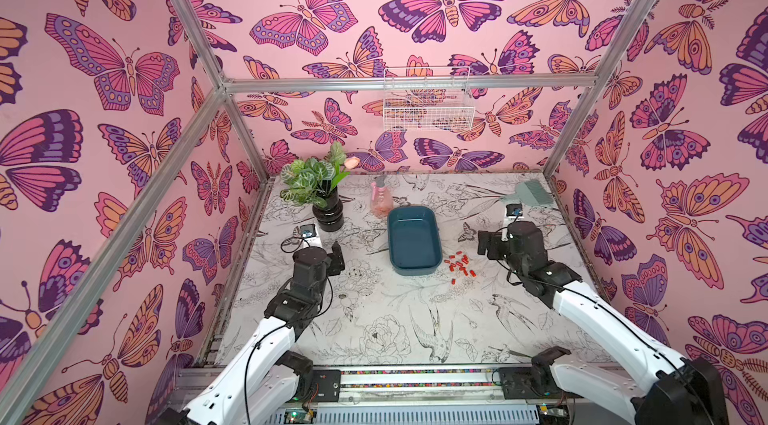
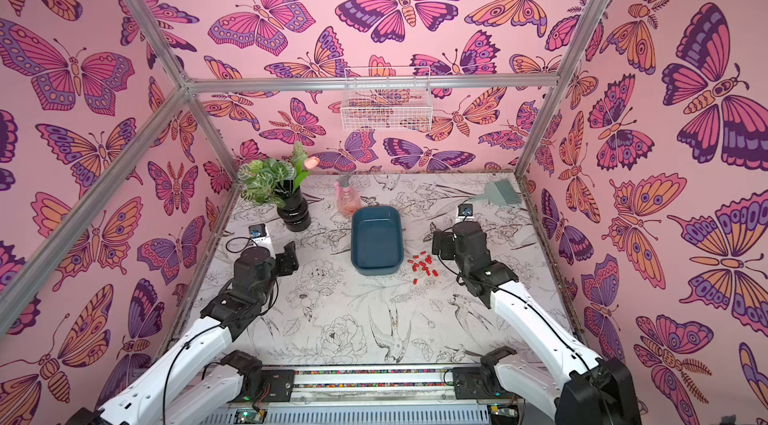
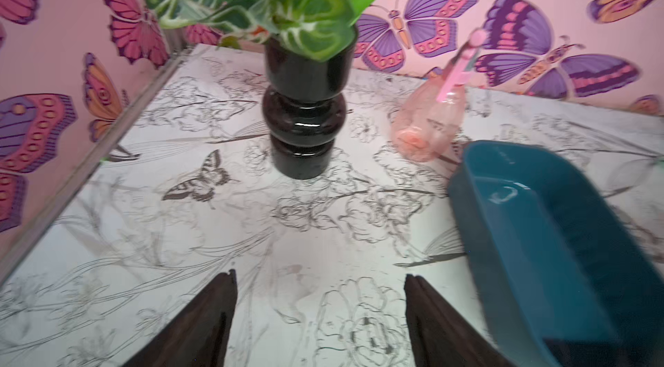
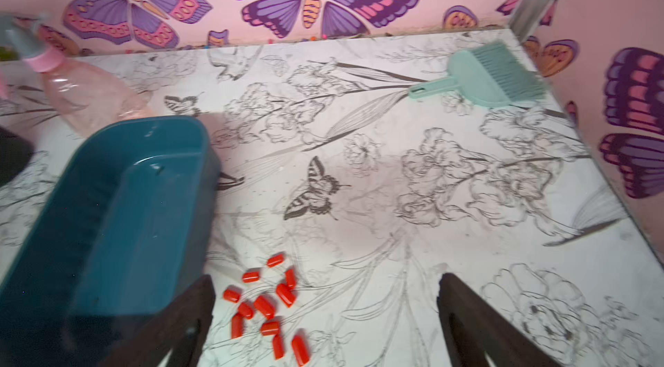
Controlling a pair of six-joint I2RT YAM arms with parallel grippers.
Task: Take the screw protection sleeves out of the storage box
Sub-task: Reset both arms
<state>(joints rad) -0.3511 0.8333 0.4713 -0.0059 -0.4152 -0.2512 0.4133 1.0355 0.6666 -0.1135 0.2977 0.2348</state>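
Seemingly the job is done: the storage box (image 1: 415, 244) sits empty on the tabletop (image 1: 374, 310), the screw protection sleeves (image 1: 459, 265) lie clustered just beside it, and the left pincer (image 3: 319, 275) and right pincer (image 4: 325, 275) gape wide, holding nothing.

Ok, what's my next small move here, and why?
Likely ease the right pincer back toward rest. The storage box looks empty in both top views, the screw protection sleeves all lie on the table beside it, and both it and the left pincer are open, holding nothing.
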